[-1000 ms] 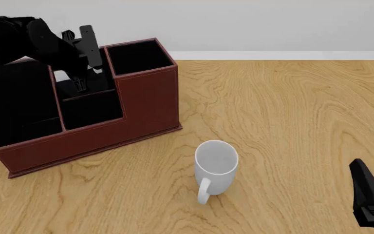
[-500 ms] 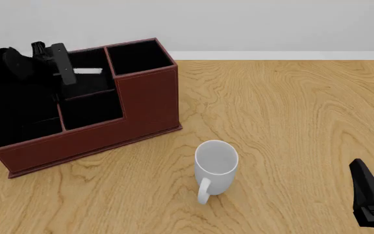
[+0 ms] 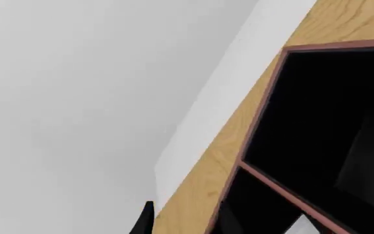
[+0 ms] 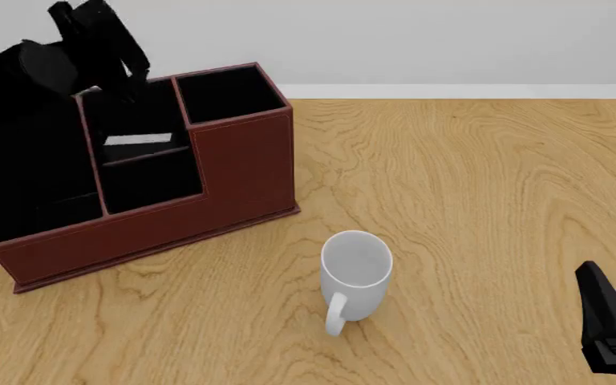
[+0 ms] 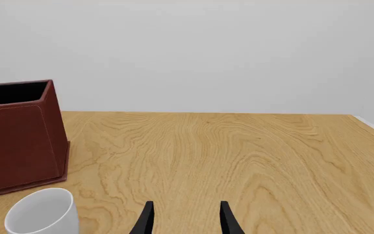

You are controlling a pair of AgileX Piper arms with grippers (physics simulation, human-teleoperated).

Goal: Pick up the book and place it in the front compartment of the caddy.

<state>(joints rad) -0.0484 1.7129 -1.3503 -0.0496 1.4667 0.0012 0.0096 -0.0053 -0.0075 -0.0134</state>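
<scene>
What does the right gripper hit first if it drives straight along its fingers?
Probably nothing soon. The right gripper points over bare table toward the far wall; the mug and caddy sit off to one side.

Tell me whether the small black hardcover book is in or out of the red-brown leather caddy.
In. The black hardcover book, white page edge up, sits in a middle compartment of the red-brown leather caddy; the left gripper is above it.
</scene>
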